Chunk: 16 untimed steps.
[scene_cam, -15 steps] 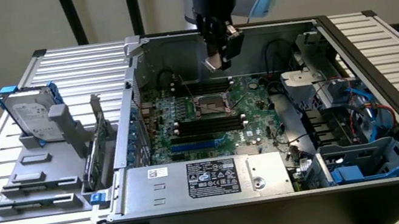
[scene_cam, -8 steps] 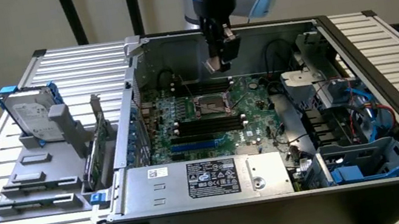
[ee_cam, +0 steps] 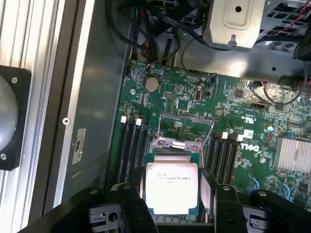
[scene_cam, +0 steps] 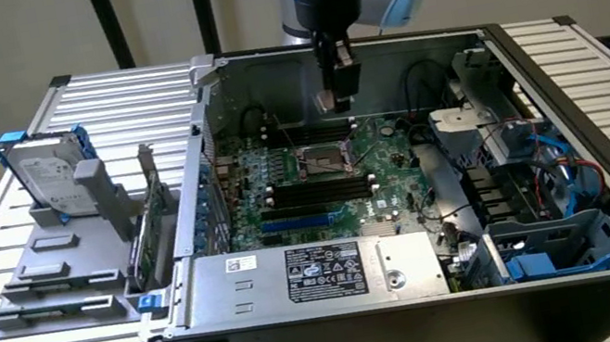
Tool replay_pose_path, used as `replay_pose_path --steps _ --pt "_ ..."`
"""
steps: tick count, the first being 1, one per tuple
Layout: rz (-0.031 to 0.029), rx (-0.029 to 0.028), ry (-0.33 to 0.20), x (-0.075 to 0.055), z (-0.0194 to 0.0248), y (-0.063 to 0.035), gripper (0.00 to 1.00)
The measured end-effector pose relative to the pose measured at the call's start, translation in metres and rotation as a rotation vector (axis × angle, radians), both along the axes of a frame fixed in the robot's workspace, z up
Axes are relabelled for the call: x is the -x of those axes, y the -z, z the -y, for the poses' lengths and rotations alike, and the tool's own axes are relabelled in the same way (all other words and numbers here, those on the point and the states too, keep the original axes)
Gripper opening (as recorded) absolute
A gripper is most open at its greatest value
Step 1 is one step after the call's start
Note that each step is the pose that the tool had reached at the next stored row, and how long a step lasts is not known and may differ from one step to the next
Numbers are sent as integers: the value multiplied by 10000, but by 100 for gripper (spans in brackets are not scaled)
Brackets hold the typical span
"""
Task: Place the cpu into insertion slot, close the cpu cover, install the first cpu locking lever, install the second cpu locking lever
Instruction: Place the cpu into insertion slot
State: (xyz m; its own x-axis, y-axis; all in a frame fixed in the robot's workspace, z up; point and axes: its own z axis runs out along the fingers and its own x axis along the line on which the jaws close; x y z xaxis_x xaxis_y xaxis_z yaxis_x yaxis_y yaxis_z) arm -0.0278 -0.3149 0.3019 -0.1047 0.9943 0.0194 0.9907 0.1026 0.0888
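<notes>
Fingers (ee_cam: 130, 206): dark pair belonging to the gripper (ee_cam: 172, 194). They stand wide apart and appear clamped on two opposite edges of the chip between them.
Cpu (ee_cam: 171, 187): pale silvery top facing the wrist camera, printed side up and level. It is judged to be carried, not seated.
Gripper, exterior view: it hangs from the arm inside the open computer case (scene_cam: 433, 327), above the motherboard (scene_cam: 387, 171) and clear of it, with a pale piece at its tip.
Insertion slot (scene_cam: 328, 159): square socket with a dark centre and a shiny rim. It looks unfilled, lying below the gripper and apart from it.
Cpu cover (ee_cam: 176, 143): silvery frame swung up off the socket, so the board shows through its window. It sits just beyond the chip in the wrist view.
Memory slots (ee_cam: 131, 145): long black rows flanking the socket on both sides.
Locking levers: too fine to tell apart with certainty.
Step in hand: the first, placing the cpu. The cover is not yet closed, so the lever steps are judged not begun.
What seating calls for: probably the chip held square to the rim and level, centred over the dark middle, and kept clear of the raised cover. It would need a straight descent with no sideways drag across the contacts, and no release until it rests flat.
</notes>
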Motion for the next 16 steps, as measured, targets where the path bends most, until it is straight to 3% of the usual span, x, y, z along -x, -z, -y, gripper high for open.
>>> replay_pose_path --steps 7,16 --pt "-19 0 996 1 7 34 55" --pt "-320 17 1017 53 63 118 55"
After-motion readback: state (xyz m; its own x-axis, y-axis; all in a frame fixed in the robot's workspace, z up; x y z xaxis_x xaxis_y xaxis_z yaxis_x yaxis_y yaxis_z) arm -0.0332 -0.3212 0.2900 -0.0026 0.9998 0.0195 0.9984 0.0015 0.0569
